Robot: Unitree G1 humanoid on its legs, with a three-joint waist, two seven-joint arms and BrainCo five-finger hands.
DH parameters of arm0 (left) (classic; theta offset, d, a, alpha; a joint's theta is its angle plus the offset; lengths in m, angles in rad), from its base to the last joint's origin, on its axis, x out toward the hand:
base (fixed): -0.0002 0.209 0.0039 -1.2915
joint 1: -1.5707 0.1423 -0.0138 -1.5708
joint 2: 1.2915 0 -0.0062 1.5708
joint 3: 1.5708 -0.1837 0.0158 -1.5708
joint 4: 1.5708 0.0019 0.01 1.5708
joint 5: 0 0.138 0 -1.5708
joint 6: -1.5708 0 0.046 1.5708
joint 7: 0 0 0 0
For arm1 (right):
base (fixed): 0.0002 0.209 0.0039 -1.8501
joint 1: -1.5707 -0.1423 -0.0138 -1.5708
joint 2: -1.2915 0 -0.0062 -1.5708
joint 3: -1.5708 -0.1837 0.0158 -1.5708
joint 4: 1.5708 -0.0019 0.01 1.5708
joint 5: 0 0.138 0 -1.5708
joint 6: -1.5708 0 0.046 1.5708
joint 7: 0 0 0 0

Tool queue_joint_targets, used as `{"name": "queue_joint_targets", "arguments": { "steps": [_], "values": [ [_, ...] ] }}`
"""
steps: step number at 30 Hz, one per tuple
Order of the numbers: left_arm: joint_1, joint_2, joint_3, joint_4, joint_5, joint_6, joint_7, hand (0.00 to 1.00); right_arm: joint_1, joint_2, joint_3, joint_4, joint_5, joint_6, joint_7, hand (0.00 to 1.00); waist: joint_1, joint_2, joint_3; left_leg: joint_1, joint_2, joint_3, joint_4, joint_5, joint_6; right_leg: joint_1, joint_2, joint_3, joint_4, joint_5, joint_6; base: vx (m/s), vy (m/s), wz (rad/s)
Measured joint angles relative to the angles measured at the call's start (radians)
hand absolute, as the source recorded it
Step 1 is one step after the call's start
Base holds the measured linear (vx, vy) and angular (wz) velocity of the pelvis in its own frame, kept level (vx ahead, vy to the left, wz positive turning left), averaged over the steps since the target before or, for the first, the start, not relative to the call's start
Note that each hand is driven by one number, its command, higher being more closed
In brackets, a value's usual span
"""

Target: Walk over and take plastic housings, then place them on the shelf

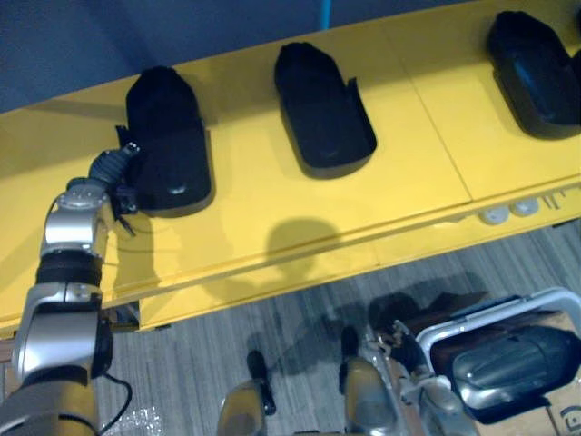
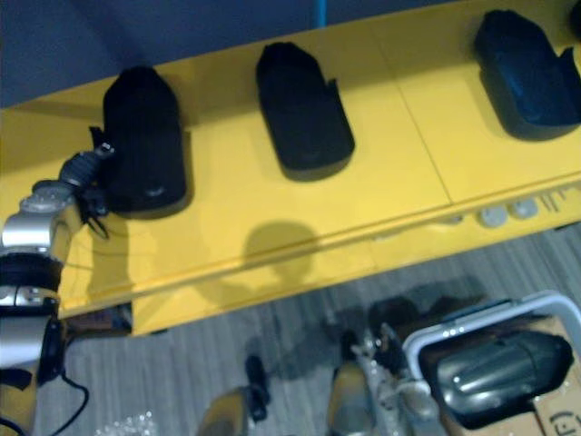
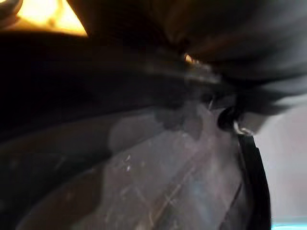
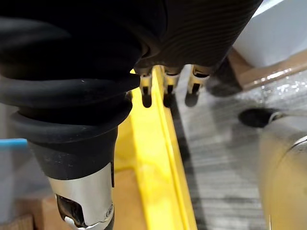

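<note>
- The left robot hand (image 1: 113,168) touches the left plastic housing (image 1: 168,136) on the yellow shelf (image 1: 254,200), at nine o'clock; its fingers are hidden, so its grip cannot be told.
- The middle housing (image 1: 322,109) and right housing (image 1: 536,73) lie shelved, at twelve and two o'clock.
- At five o'clock, another housing (image 1: 513,363) waits in a white bin (image 1: 490,318), likely the work left; the right robot hand (image 4: 167,88) hangs slack and empty.

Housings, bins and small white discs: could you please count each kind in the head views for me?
Housings: 5, left, middle, right and one cut off at the far right edge on the yellow shelf, one in the white bin.
White bin: 1.
Small white discs: 2, on the shelf's front ledge.
Total: 8.
</note>
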Motion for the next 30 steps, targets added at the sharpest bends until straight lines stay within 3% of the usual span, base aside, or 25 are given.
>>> {"name": "queue_joint_targets", "arguments": {
  "steps": [12, 22, 24, 28, 30],
  "values": [
    [0.000, 0.000, -0.005, -0.008, -0.040, -0.001, -0.008, 0.00, 0.000, 0.004, 0.000, 0.003, 0.000, 0.000, 0.000, 0.00, 0.002, -0.009, -0.005, -0.002, 0.000, -0.004, 0.006, 0.000, 0.000, 0.004, -0.001, -0.002, -0.001, 0.001, 0.001, 0.00, 0.000, 0.00],
    [0.036, 0.000, -0.007, -0.044, -0.111, 0.007, -0.054, 0.00, 0.008, 0.004, -0.001, 0.022, -0.001, -0.003, 0.000, 0.00, 0.004, -0.008, -0.006, 0.019, -0.001, -0.016, 0.006, 0.000, 0.000, 0.040, -0.007, -0.023, -0.010, 0.001, 0.001, 0.00, 0.002, 0.04],
    [0.060, 0.000, -0.007, -0.044, -0.119, 0.016, -0.052, 0.00, 0.012, 0.005, -0.001, 0.022, -0.004, -0.002, 0.000, 0.00, 0.004, -0.004, -0.030, 0.021, -0.002, -0.014, -0.001, 0.000, 0.001, 0.039, -0.007, -0.023, -0.013, 0.001, 0.001, 0.00, 0.000, 0.00],
    [0.096, -0.007, -0.003, -0.035, -0.154, 0.023, -0.016, 0.00, 0.028, 0.005, -0.002, 0.023, -0.013, -0.001, 0.000, 0.00, 0.004, -0.001, -0.055, 0.041, -0.002, -0.014, -0.008, 0.000, 0.001, 0.060, -0.006, -0.025, -0.021, 0.001, 0.001, 0.02, 0.004, 0.00],
    [0.105, -0.034, 0.030, -0.015, -0.153, -0.009, 0.051, 0.00, 0.033, 0.005, -0.002, 0.030, -0.029, -0.001, 0.001, 0.00, 0.003, -0.001, -0.057, 0.071, -0.003, -0.013, -0.020, 0.001, 0.000, 0.089, -0.006, -0.026, -0.031, 0.000, 0.001, 0.00, 0.000, 0.00]
  ]
}}
